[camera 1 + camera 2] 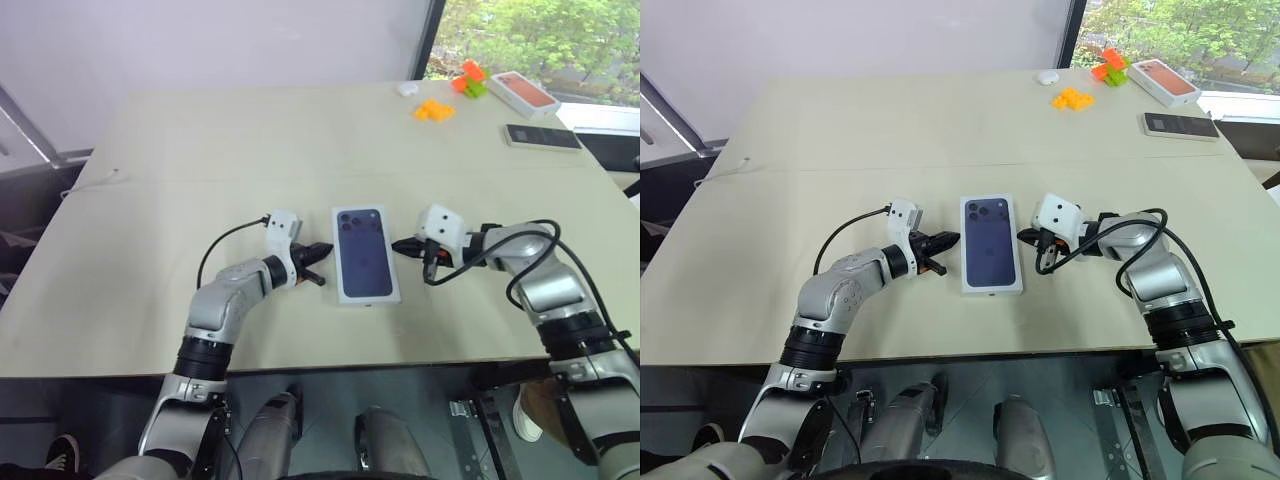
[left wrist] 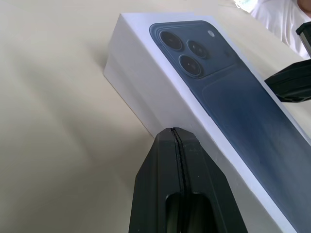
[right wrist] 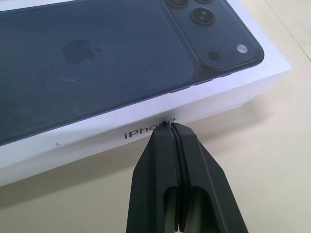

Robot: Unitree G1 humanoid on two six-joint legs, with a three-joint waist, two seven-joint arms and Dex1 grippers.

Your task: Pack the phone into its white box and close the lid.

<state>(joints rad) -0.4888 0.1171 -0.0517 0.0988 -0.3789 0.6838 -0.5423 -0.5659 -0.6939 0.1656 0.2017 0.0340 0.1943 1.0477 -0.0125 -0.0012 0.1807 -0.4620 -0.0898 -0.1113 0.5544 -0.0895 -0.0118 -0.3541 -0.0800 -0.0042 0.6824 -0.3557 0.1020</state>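
The lid, white with a dark blue phone's back printed on top, sits not yet fully down over the white box on the table near the front edge. The phone itself is hidden. My left gripper is shut, and its tip rests at the left long side wall of the box. On the opposite side, my right gripper is also shut. Its tip meets the right side wall, just at the printed lettering. Nothing is held in either gripper.
At the far right of the table lie an orange-topped box, a black slab, orange blocks, orange and green blocks and a small white object. The table's front edge runs close behind my arms.
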